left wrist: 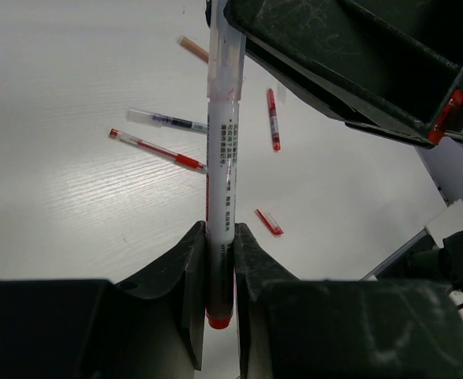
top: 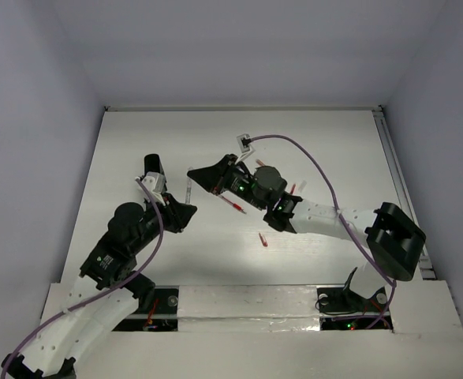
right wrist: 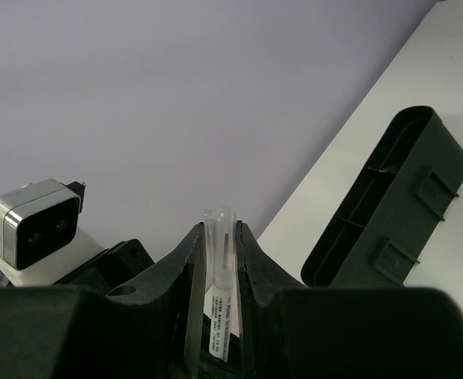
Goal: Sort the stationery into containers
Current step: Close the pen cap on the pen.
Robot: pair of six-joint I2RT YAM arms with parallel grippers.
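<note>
Left wrist view: left pincer (left wrist: 219, 237) clamps white pen (left wrist: 223, 158), right pincer (right wrist: 218, 237) clamps its clear tip (right wrist: 219, 264); next, likely release it into black box (right wrist: 389, 205).

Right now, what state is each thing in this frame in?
left fingers: shut on white pen
white pen: gripped near its red end
right fingers: shut on the white pen's clear cap
white pen's clear cap: gripped, end sticking out
loose pens: lying flat on the table
black box: not gripped; contents not visible
</note>
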